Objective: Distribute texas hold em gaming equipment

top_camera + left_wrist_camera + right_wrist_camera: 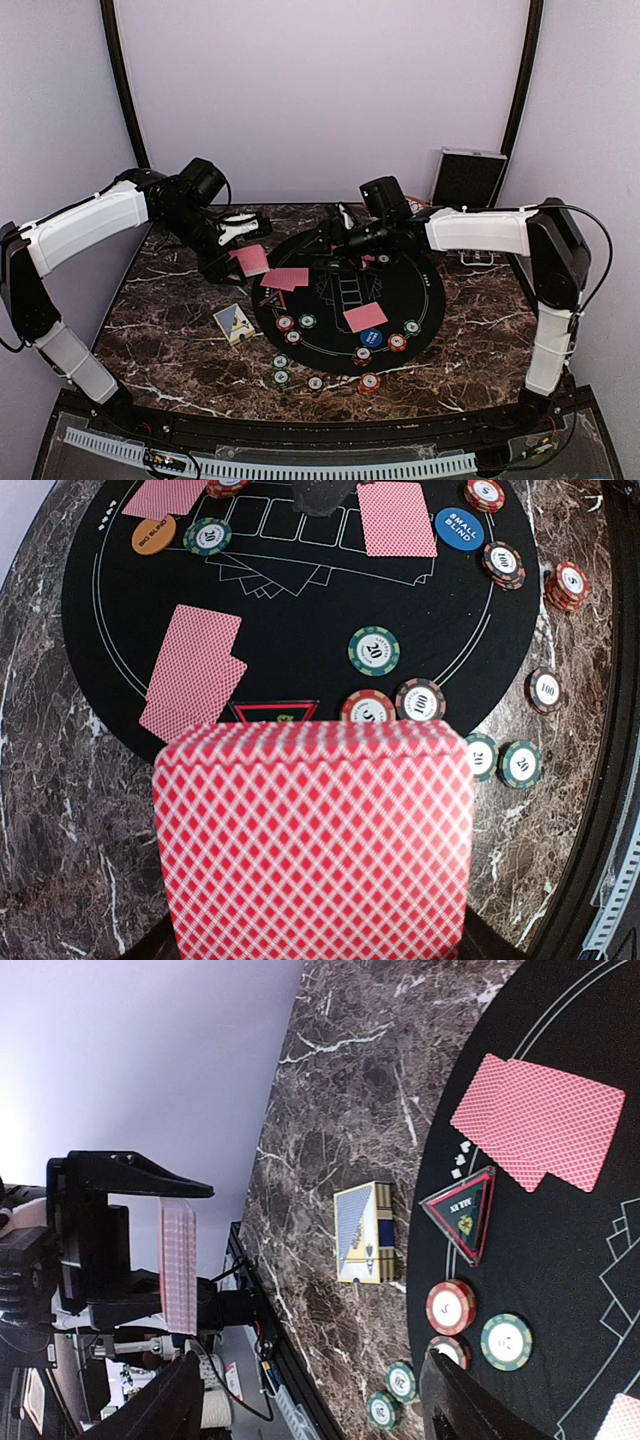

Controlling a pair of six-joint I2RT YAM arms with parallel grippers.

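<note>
Closed on one stack of red-backed cards (250,260): the left gripper (238,245), raised above the marble table (170,330) at the left edge of the round black mat (420,290). Nearer, flat on the marble, one card box (234,322). On the mat's left side, two overlapping cards (285,279), face down. Further right, one single card (365,317) and one blue disc (371,337). Around the near rim, ten chips (293,337), four of them off the mat. Over the mat's far part, the right gripper (338,238), jaws apart and empty.
</note>
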